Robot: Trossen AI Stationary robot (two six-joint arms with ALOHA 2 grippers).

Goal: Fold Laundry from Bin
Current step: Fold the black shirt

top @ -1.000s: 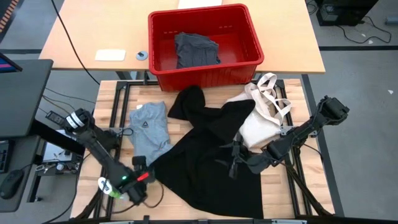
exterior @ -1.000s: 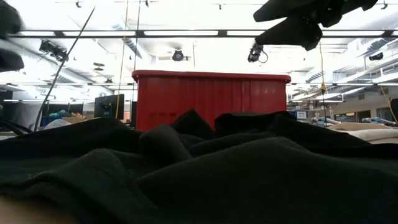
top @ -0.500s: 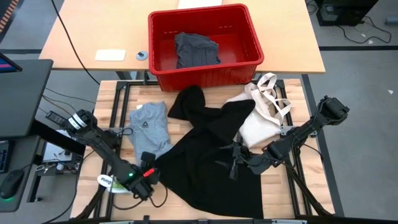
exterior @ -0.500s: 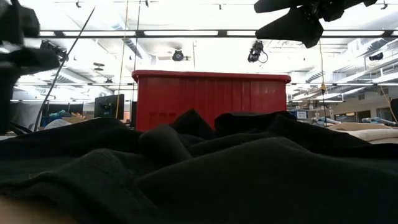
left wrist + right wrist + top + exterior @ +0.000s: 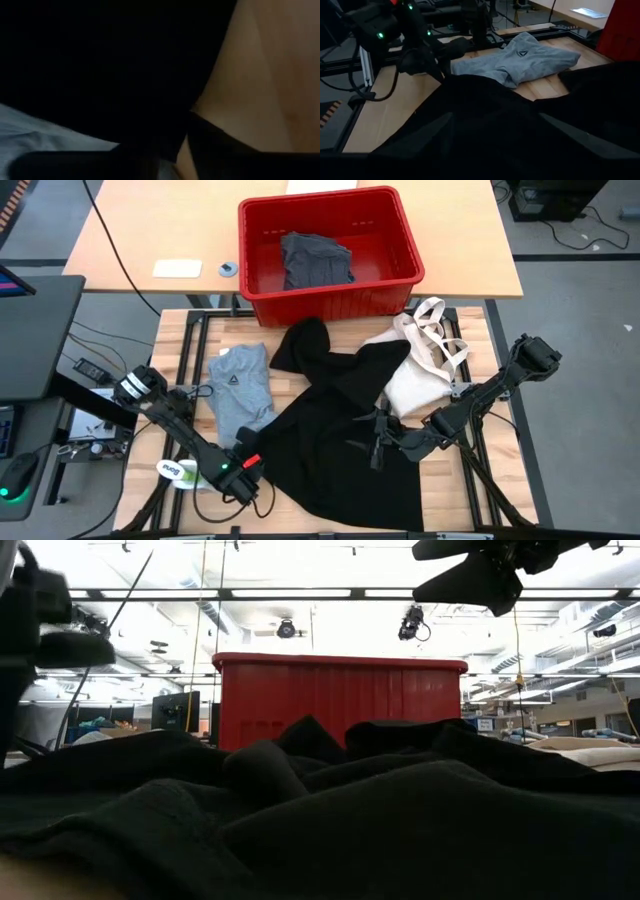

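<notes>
Light grey T-shirt (image 5: 241, 388), small triangular chest mark, no readable writing

A large black garment (image 5: 340, 445) lies spread and rumpled across the middle of the wooden table, one corner reaching up toward the red bin (image 5: 395, 285). Just beside its left edge a light grey T-shirt (image 5: 240, 390) lies loosely folded, chest mark up. The bin stands upright beyond them, holding a crumpled dark grey garment (image 5: 315, 260).
</notes>
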